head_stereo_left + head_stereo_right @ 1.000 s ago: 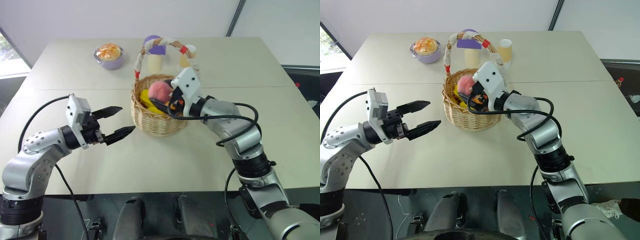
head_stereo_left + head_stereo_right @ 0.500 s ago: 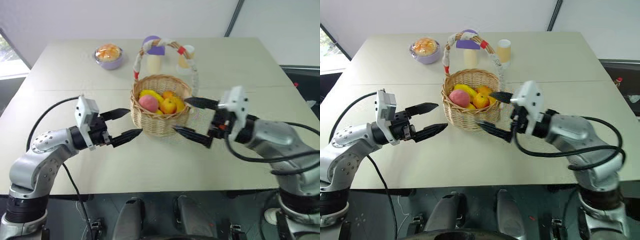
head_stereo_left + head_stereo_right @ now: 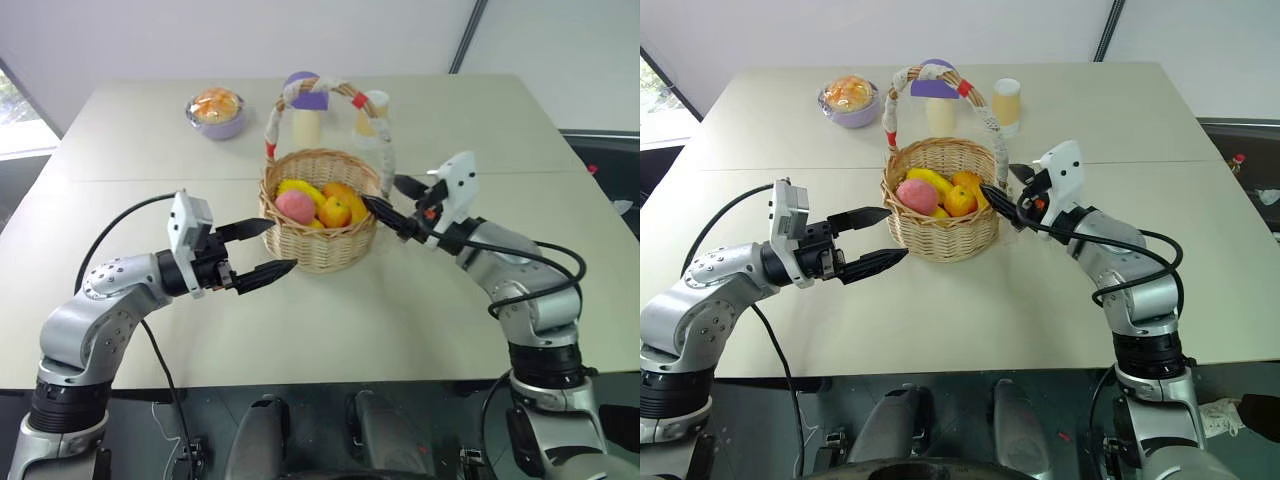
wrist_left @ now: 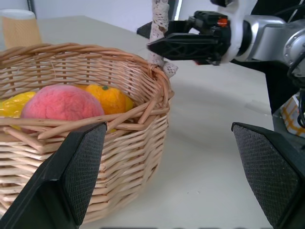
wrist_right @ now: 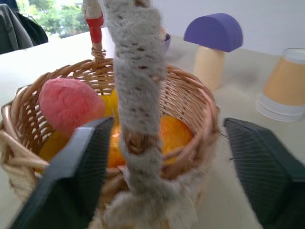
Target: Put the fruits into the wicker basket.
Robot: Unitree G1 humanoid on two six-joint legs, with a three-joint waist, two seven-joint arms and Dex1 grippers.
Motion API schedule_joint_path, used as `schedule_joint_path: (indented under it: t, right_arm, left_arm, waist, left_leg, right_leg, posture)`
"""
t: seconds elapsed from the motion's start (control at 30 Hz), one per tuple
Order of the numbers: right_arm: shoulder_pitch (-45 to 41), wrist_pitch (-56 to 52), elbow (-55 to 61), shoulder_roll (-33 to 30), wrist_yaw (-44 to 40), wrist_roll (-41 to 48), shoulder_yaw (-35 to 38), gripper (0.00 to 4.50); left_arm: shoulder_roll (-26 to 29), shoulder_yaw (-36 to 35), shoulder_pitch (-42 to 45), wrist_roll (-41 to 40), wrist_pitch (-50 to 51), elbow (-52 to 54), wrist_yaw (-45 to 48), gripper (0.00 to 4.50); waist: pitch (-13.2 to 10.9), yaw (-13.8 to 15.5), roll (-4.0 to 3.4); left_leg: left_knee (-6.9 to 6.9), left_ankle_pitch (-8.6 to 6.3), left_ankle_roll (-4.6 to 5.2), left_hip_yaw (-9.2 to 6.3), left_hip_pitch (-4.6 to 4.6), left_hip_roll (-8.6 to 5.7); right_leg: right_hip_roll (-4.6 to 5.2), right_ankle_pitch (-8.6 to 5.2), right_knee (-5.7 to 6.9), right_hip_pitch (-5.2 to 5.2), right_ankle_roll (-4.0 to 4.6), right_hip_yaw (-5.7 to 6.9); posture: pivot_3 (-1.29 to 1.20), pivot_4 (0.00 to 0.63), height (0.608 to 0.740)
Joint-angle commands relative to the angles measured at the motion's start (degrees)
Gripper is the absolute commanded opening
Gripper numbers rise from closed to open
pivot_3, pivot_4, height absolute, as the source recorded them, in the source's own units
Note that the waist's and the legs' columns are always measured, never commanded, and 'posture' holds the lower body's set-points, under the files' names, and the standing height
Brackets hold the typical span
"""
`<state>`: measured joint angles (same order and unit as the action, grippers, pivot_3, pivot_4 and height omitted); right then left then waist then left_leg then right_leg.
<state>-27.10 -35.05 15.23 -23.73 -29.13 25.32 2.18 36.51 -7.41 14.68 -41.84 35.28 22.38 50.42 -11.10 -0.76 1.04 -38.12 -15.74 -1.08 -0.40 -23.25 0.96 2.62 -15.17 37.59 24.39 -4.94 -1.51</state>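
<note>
The wicker basket (image 3: 322, 246) stands mid-table, its cloth-wrapped handle (image 3: 384, 140) arching over it. Inside lie the fruits: a pink peach (image 3: 296, 206), a yellow one (image 3: 300, 187) and red-yellow ones (image 3: 336, 211). My left gripper (image 3: 277, 246) hangs open just left of the basket's front wall, holding nothing. My right gripper (image 3: 383, 192) is at the basket's right rim, its fingers apart on either side of the handle's foot (image 5: 136, 138), not closed on it. The left wrist view shows the peach (image 4: 62, 102) and the right gripper (image 4: 183, 44) beyond the rim.
A lavender bowl (image 3: 218, 111) with orange contents sits at the back left. A purple-capped mushroom (image 3: 309, 97) and a yellow paper cup (image 3: 370, 112) stand just behind the basket. Bare table lies in front and to both sides.
My right gripper left the peach in the basket, drew back out, then swung to the handle's right foot with its fingers narrower. The left gripper edged slightly toward the basket.
</note>
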Motion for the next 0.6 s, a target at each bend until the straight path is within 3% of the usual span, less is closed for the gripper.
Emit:
schedule_joint_path:
  t: [0.03, 0.13, 0.3, 0.4, 0.6]
  right_arm:
    - [-1.3, -1.4, 3.2, 0.7, 1.2, 1.6, 0.9, 1.61]
    - [-1.4, -2.7, 5.2, 0.5, 2.4, 2.6, 2.5, 0.16]
    - [-0.6, -2.2, 8.0, -1.7, 4.4, 1.6, 5.6, 0.16]
    - [1.3, -0.9, 8.2, -5.4, 6.0, 0.1, 11.9, 0.16]
    - [2.8, 4.6, -4.7, -12.3, 13.7, -6.7, 24.8, 0.16]
  left_arm:
    - [0.0, -0.6, -0.5, -0.3, -1.1, 2.4, -0.4, 4.5]
    - [-0.2, -0.4, -0.6, -0.3, -1.2, 2.5, -0.6, 4.5]
    - [-0.5, 0.3, 0.5, -0.1, -1.3, 1.4, 0.1, 4.5]
    - [-1.0, 1.4, 2.0, 0.2, -1.6, 0.1, 0.9, 4.5]
    - [-1.9, 3.2, 4.1, 1.0, -2.6, -2.2, 1.9, 4.5]
  waist:
    - [0.0, 0.1, 0.0]
    - [0.0, 0.0, 0.0]
    - [0.0, 0.0, 0.0]
    - [0.0, 0.2, 0.0]
    - [0.0, 0.2, 0.0]
  left_leg:
    - [0.0, 0.0, 0.0, -0.01, -0.02, -0.01]
    - [0.0, 0.0, 0.0, -0.02, -0.02, 0.0]
    - [-0.01, 0.0, 0.0, 0.0, -0.02, -0.03]
    - [-0.01, 0.0, 0.0, 0.0, -0.03, -0.03]
    - [-0.03, 0.0, 0.0, 0.1, -0.08, -0.12]
  right_leg:
    - [0.03, 0.0, -0.01, 0.01, 0.0, 0.0]
    - [0.09, 0.01, -0.01, 0.01, -0.01, 0.0]
    - [0.05, 0.01, -0.01, 0.02, -0.01, 0.0]
    - [0.04, 0.01, -0.01, 0.02, -0.01, 0.01]
    - [0.07, 0.01, -0.07, 0.01, -0.02, 0.02]
  posture:
    - [0.0, 0.15, 0.74]
    - [0.0, 0.15, 0.74]
    - [0.0, 0.15, 0.74]
    - [0.0, 0.15, 0.74]
    - [0.0, 0.15, 0.74]
